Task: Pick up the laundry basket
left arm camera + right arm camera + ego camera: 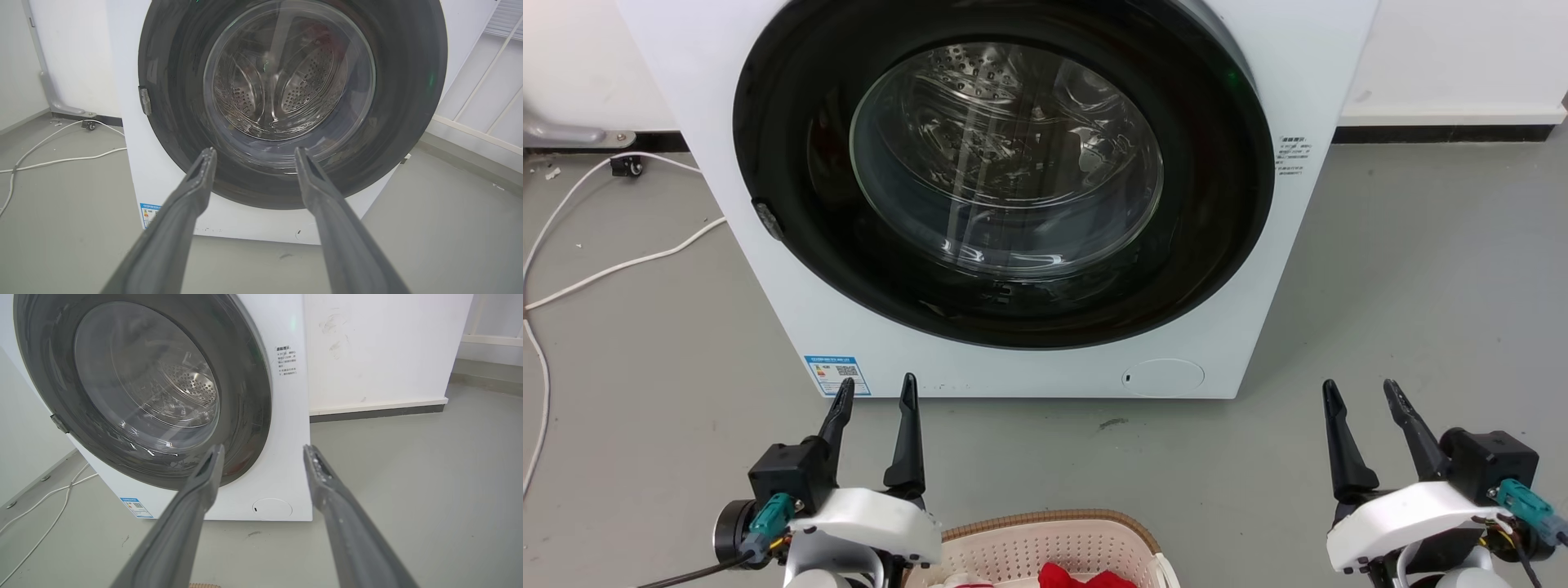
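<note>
The laundry basket (1045,547), cream-white with perforated walls and a brown woven rim, peeks in at the bottom middle of the head view, with red cloth (1086,576) inside. My left gripper (876,390) stands open just left of the basket, fingers pointing at the washing machine. My right gripper (1361,392) is open well to the basket's right. Both hold nothing. In the left wrist view the left gripper (253,153) frames the machine's door. The right gripper (263,449) is spread too, and a sliver of the brown rim (204,585) shows at the bottom edge.
A white front-loading washing machine (849,327) with a shut round glass door (1005,163) stands straight ahead on grey floor. White cables (613,265) trail over the floor at the left. A white wall with dark skirting (1445,131) runs behind on the right.
</note>
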Robot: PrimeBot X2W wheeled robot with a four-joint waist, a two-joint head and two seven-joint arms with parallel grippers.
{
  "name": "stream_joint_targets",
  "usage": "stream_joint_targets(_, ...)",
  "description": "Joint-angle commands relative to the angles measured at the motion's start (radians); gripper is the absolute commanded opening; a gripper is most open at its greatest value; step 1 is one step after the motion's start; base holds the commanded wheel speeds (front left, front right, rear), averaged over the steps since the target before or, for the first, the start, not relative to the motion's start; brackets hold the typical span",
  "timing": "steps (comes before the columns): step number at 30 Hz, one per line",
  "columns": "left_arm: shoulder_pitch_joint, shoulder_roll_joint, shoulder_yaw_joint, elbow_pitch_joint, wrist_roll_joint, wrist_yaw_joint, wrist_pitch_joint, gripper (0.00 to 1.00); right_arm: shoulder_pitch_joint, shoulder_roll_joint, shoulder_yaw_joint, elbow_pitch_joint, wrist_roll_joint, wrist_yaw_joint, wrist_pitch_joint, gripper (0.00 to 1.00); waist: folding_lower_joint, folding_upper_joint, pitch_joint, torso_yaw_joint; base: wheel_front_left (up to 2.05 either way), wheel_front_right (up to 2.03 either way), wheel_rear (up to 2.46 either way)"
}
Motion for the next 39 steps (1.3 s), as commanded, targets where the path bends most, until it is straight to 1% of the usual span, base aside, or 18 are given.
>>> stream_joint_targets(1,-0.015,0.004,-0.004,-0.001,0.033,0.005,-0.011,1.00,0.005,0.000,-0.002,-0.001,-0.032,0.000,-0.003,1.00,0.0000,-0.0001,-0.001,0.001,0.00,0.00,0.00)
stream_joint_targets(17,-0.017,0.003,-0.020,0.024,0.146,0.017,-0.040,1.00,0.013,0.000,0.004,0.010,-0.128,0.000,-0.004,1.00,0.0000,-0.0001,-0.002,0.002,0.00,0.00,0.00)
stream_joint_targets(27,-0.015,0.002,-0.025,0.034,0.194,0.025,-0.056,1.00,0.016,0.001,0.007,0.012,-0.179,0.000,-0.017,1.00,0.0000,-0.0001,-0.002,0.007,0.00,0.00,0.00)
stream_joint_targets(30,-0.011,0.002,-0.025,0.034,0.198,0.026,-0.063,1.00,0.016,0.001,0.009,0.014,-0.186,0.000,-0.020,1.00,0.0000,-0.0001,-0.002,0.008,0.00,0.00,0.00)
stream_joint_targets(33,-0.008,0.002,-0.020,0.032,0.175,0.022,-0.063,1.00,0.014,0.001,0.009,0.018,-0.166,0.000,-0.019,1.00,0.0000,-0.0001,-0.001,0.008,0.00,0.00,0.00)
stream_joint_targets(39,0.000,0.001,-0.022,0.035,0.162,0.026,-0.063,1.00,0.012,0.001,0.009,0.024,-0.155,0.000,-0.021,1.00,0.0000,-0.0001,0.000,0.007,0.00,0.00,0.00)
